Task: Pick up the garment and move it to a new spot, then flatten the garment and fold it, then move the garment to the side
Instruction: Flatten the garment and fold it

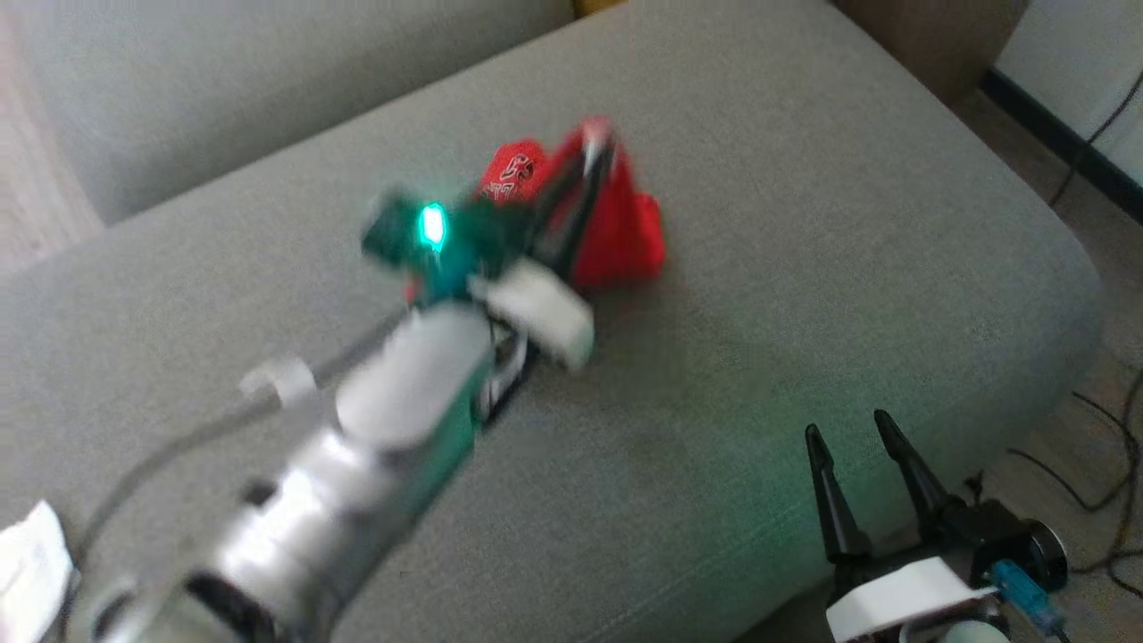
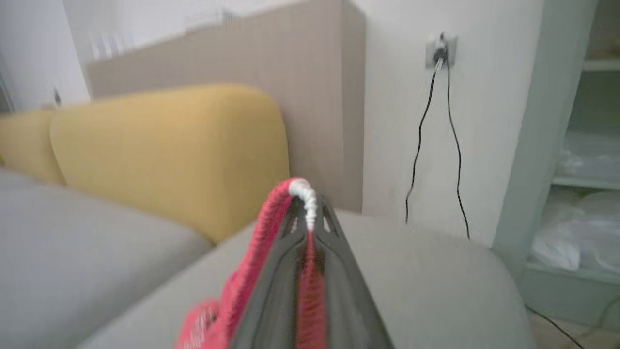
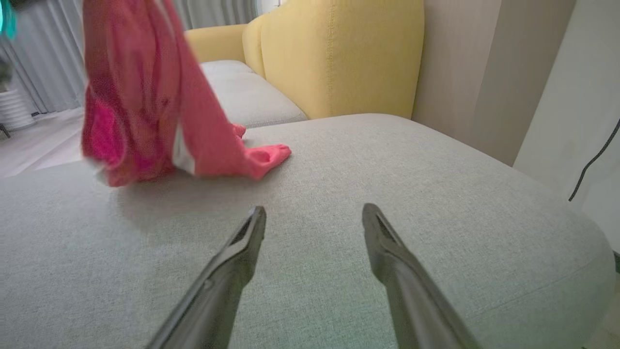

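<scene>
Left gripper (image 2: 310, 213) pinched tight on the red garment (image 1: 625, 232) at its white-trimmed edge, garment hanging in a peak, lower end touching the grey sofa cushion (image 1: 848, 223), right gripper (image 1: 848, 427) spread wide, empty, near cushion's front edge

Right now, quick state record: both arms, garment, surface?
left fingers: shut on a white-trimmed edge of the red garment
garment state: hangs from that grip, lower end touching the grey cushion
right fingers: open, holding nothing, apart from the garment
background: yellow backrest beyond the cushion
task stage: garment lifted; not yet flattened or folded
</scene>
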Controlling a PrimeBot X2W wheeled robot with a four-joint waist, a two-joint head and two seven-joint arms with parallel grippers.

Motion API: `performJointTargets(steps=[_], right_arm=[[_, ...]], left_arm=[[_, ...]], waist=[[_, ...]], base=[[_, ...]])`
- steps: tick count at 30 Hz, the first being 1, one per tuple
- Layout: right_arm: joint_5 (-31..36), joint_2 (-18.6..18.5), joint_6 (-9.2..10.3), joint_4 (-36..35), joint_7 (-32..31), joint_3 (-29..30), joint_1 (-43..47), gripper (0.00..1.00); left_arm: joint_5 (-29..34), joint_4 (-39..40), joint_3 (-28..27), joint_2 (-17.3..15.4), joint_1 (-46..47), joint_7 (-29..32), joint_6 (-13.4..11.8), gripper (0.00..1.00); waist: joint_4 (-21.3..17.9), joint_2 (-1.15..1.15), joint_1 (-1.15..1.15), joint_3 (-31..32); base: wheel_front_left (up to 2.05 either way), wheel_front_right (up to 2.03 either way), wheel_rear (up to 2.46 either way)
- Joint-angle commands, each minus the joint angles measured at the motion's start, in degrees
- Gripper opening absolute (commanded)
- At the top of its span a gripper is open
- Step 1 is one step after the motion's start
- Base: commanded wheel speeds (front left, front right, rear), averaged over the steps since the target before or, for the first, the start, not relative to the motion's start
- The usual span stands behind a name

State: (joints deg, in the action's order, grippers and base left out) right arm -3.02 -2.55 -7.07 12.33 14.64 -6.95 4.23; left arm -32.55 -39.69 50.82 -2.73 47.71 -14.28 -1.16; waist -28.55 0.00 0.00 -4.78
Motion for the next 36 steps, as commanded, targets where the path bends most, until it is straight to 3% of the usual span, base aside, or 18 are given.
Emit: performJointTargets(steps=[1, 8, 15, 19, 25, 36], right_arm=[[0.2, -0.3, -0.42, -1.4, 0.4, -1.1, -0.5, 1.00], [1.1, -0.3, -0.42, -1.7, 0.4, -0.8, 1.4, 1.00], [0.7, -0.3, -0.42, -2.0, 0.4, -0.5, 2.2, 1.00], [-0.2, -0.3, -0.42, -1.5, 0.4, -1.1, 1.2, 1.00], [-3.6, -0.3, -0.42, 2.1, 0.4, -1.8, -2.9, 1.00], [-2.9, -0.4, -0.42, 23.5, 0.4, -2.9, -22.2, 1.00]], left_arm=[[0.6, 2.2, -2.6, -0.8, 4.7, -0.6, 0.1, 0.00], [1.1, 4.0, -7.0, -7.3, 13.8, 1.6, 0.5, 0.00], [-4.7, 1.8, -5.6, -12.5, 1.9, 10.7, 4.2, 0.00], [-5.9, 1.2, -5.5, -15.1, -3.3, 10.1, 4.5, 0.00], [-6.0, 2.2, -5.9, -16.7, -4.2, 7.7, 4.8, 0.00], [-4.9, 3.2, -4.9, -16.0, -1.2, 7.4, 4.8, 0.00]], waist=[[0.5, 0.00, 0.00, 1.6], [3.2, 0.00, 0.00, 5.9], [8.4, 0.00, 0.00, 5.3], [11.5, 0.00, 0.00, 3.3], [14.8, 0.00, 0.00, 1.3], [17.7, 0.00, 0.00, -1.7]], base=[[0.00, 0.00, 0.00], [0.00, 0.00, 0.00], [0.00, 0.00, 0.00], [0.00, 0.00, 0.00], [0.00, 0.00, 0.00], [0.00, 0.00, 0.00]])
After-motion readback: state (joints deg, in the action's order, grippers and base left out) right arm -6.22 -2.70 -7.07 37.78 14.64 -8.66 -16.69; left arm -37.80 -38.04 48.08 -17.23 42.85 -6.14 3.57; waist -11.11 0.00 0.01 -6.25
